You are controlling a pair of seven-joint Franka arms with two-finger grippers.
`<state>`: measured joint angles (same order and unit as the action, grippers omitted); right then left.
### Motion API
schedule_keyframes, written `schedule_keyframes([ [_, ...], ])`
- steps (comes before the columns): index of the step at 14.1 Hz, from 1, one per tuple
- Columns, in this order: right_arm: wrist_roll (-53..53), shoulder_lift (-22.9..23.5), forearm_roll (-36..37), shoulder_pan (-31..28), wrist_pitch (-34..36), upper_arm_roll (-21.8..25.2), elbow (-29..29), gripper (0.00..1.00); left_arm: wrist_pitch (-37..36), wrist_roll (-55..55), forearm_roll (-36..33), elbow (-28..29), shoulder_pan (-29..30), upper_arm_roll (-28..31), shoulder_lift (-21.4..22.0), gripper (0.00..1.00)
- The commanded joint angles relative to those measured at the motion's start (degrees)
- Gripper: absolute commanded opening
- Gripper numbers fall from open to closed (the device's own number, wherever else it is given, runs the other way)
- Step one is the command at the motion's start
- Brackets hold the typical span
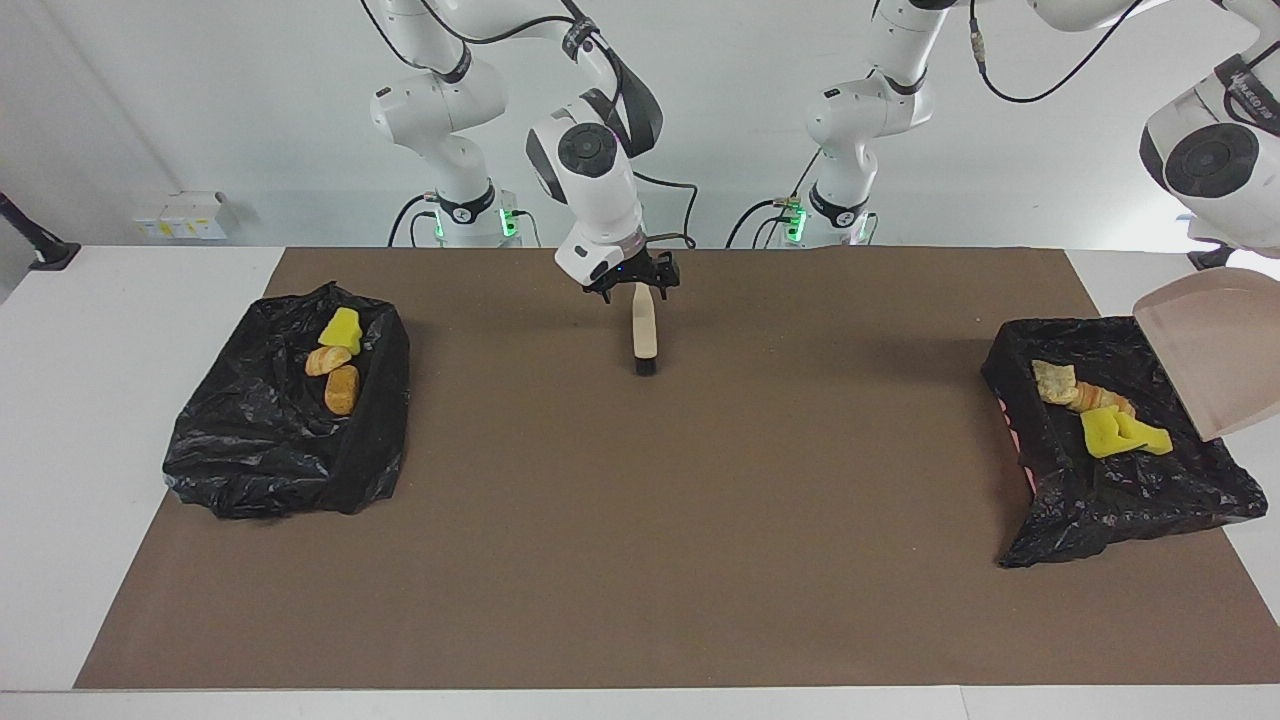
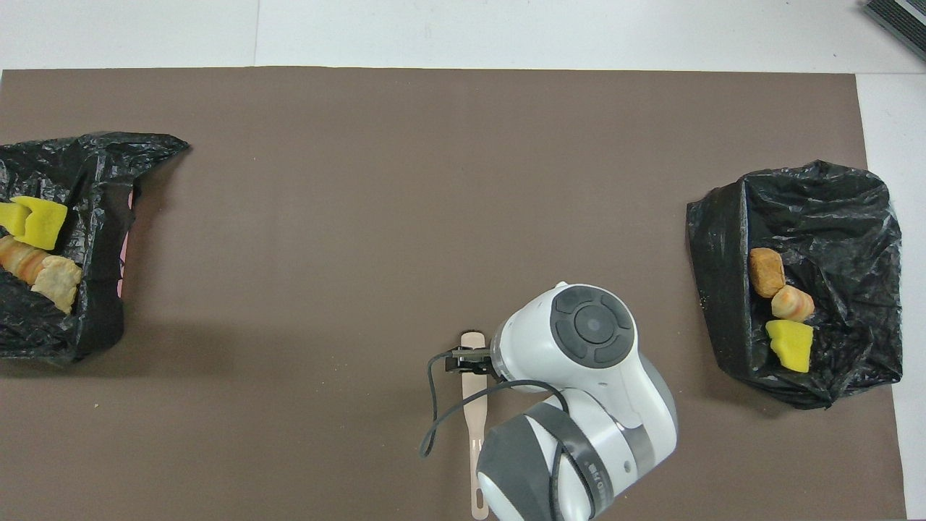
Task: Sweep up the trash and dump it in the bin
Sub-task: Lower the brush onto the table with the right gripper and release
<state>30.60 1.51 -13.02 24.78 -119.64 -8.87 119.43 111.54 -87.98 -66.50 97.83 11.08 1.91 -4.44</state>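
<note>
The beige dustpan hangs steeply tilted over the black-bagged bin at the left arm's end, with no scraps showing on it. My left arm holds it from above; its gripper is hidden at the view's edge. Trash lies in that bin: yellow sponge pieces and bread lumps. My right gripper hovers open just over the beige brush, which lies flat on the mat. From overhead the right gripper covers part of the brush.
A second black-bagged bin sits at the right arm's end and holds a yellow sponge chunk and two bread lumps. A brown mat covers the table between the two bins.
</note>
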Motion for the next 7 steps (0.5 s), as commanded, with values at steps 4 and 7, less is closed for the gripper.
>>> schedule_keyframes([
  [4, -5.71, -0.89, 6.86, -11.57, 4.84, -0.36, -6.92, 1.0, -4.22, 4.47, 17.59, 1.57, -4.75, 0.29, 1.63, 0.0],
  [7, -8.61, -1.24, 6.96, -19.93, 7.65, -0.19, -10.53, 1.0, -7.46, 6.58, 27.88, 2.01, -7.28, 0.29, 2.07, 0.0],
])
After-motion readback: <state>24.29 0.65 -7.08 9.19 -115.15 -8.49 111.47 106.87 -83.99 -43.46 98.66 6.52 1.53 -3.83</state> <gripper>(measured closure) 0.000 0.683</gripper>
